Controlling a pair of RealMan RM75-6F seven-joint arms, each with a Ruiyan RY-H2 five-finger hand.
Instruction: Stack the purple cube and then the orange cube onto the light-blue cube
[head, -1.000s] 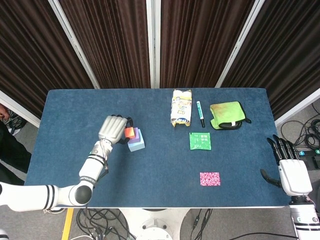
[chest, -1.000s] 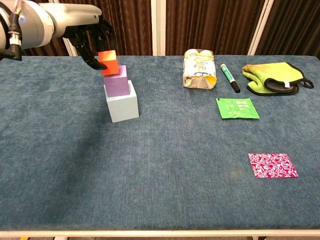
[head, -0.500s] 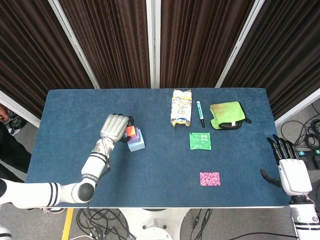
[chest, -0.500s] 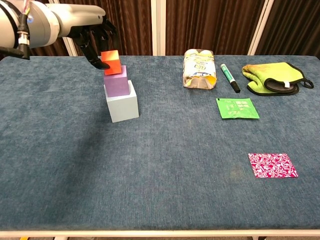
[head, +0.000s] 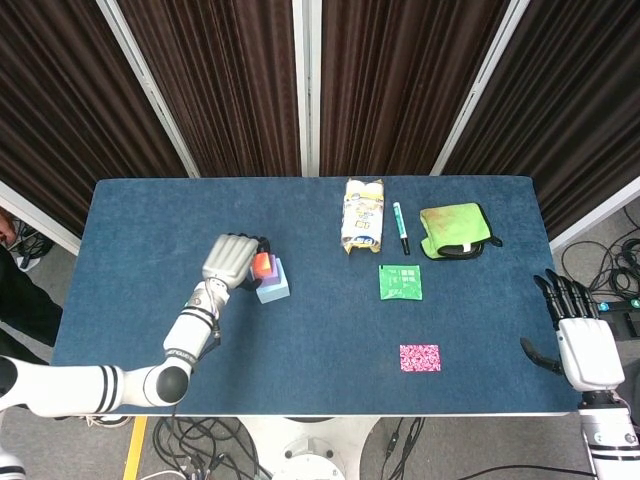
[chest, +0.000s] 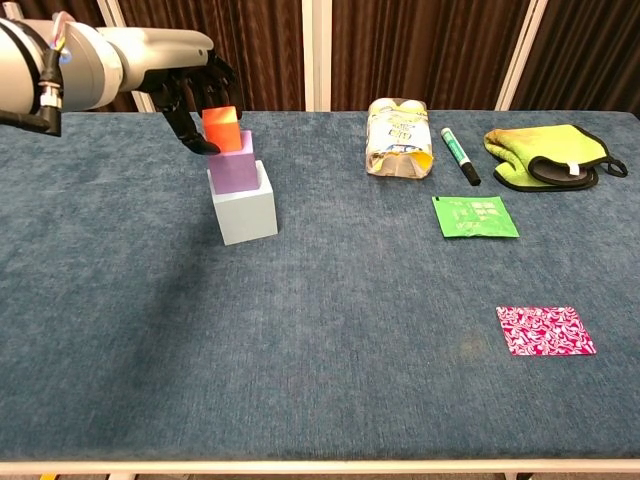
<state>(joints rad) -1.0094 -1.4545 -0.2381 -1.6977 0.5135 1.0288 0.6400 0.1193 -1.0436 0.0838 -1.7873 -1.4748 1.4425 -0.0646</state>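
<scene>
Chest view, orange cube (chest: 221, 128) lowered onto purple cube (chest: 236, 168)

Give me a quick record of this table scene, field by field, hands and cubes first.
left robot hand: open around the orange cube on the purple cube
right robot hand: open, off the table's right edge
stack: purple cube sits on the light-blue cube
orange cube released: yes
other items: snack bag, marker, green cloth, green packet, pink card
</scene>
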